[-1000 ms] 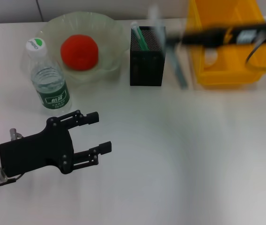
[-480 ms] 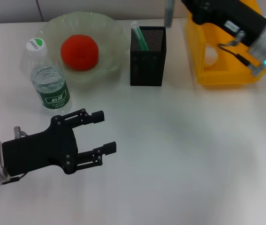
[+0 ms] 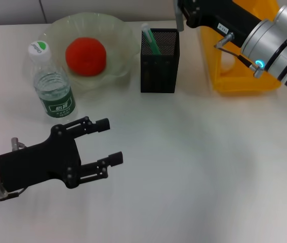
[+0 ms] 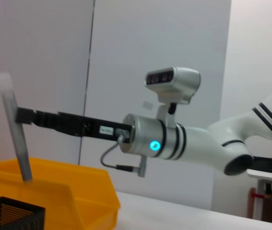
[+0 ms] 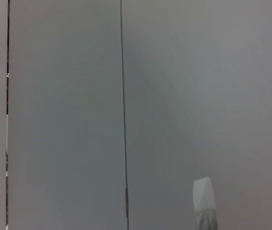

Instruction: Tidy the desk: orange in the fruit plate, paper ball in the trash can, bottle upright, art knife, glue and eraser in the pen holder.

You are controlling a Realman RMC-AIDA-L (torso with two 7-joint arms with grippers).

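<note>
Hovering low over the near left of the white desk (image 3: 194,167), the left gripper (image 3: 107,142) with fingers spread and nothing between them. Reaching in from the far right, the right gripper (image 3: 179,11), clamped on the art knife (image 4: 14,129), a slim grey stick held upright and high, above and just behind the pen holder (image 3: 158,61). Showing in the left wrist view, the same knife standing on end at the tip of the long black fingers (image 4: 30,116), its lower end crossing in front of the yellow trash can (image 4: 73,191). Catching only the knife's pale upper tip against a grey wall, the right wrist view. Standing upright at the far left, the clear bottle (image 3: 52,86) with its green label and white cap, just beside the fruit plate (image 3: 118,35). Resting in the middle of that pale green plate, the orange (image 3: 85,55). Holding a green-and-white stick already, the black mesh pen holder, between the plate and the trash can (image 3: 244,76). Sitting at the far right edge of the desk, the trash can, partly hidden by the right arm.
</note>
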